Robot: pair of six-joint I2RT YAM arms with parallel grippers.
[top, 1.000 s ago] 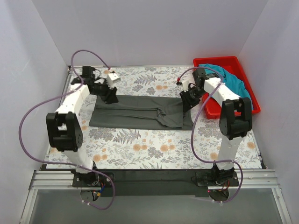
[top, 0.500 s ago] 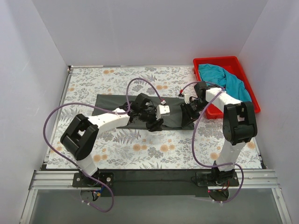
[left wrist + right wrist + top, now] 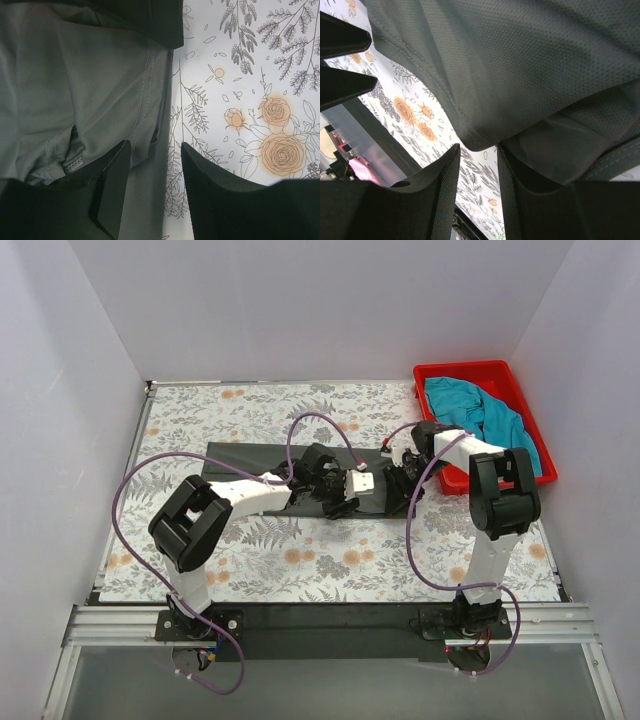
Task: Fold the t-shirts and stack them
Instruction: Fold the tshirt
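The dark charcoal t-shirt (image 3: 240,460) lies folded in a long band across the middle of the table. My left gripper (image 3: 345,502) is low over its right part. In the left wrist view the gripper (image 3: 155,187) is open, and the shirt's hemmed edge (image 3: 60,90) lies between the fingers. My right gripper (image 3: 398,485) is at the shirt's right end. In the right wrist view it (image 3: 479,192) is open, with a shirt corner (image 3: 520,60) just beyond its tips. The teal-blue t-shirt (image 3: 485,412) lies bunched in the red bin.
The red plastic bin (image 3: 465,368) stands at the table's back right, close behind my right arm. The floral tablecloth (image 3: 330,560) covers the table. White walls close in the left, back and right sides. Purple cables loop off both arms.
My left arm has swung from the shirt's far left end across to its right part, close to the right gripper. The right gripper has shifted slightly at the shirt's right end.
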